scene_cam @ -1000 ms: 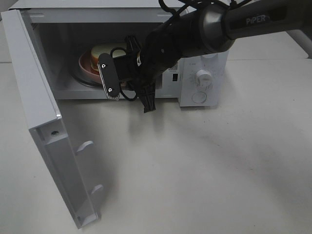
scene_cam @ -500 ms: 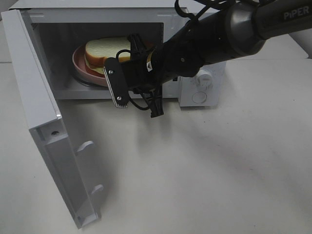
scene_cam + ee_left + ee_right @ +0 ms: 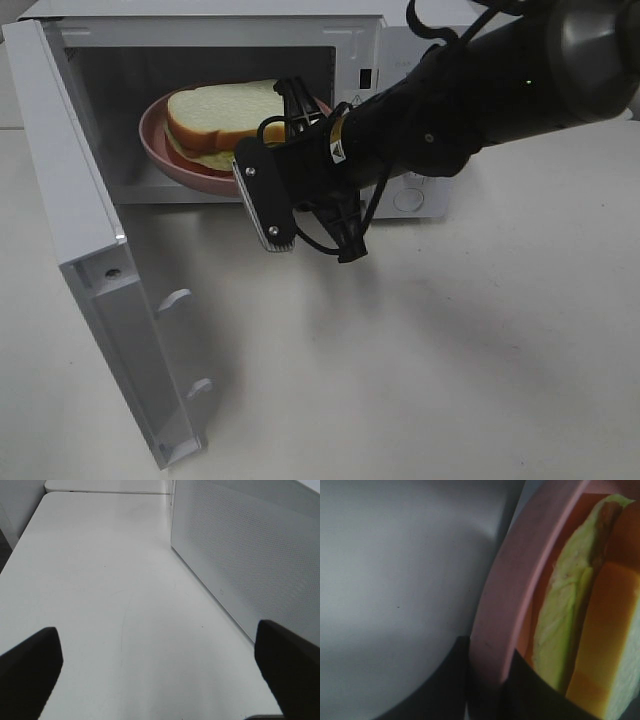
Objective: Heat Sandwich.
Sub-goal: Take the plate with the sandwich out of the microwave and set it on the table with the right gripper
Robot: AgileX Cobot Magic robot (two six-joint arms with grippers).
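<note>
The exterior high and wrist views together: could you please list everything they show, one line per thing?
Microwave: one, white, at the back of the table, cavity open.
Microwave door: one, white, swung fully open on the left of the exterior high view.
Dial: one visible, white, low on the control panel, mostly hidden by the arm.
Plate: one, pink, at the cavity mouth.
Sandwich: one, white bread with tan crust and yellow-green filling, on the plate.
Table: one, white, under everything.
Right gripper: one, black, shut on the plate rim.
Left gripper: one, black, open over bare table beside the microwave's perforated side.
</note>
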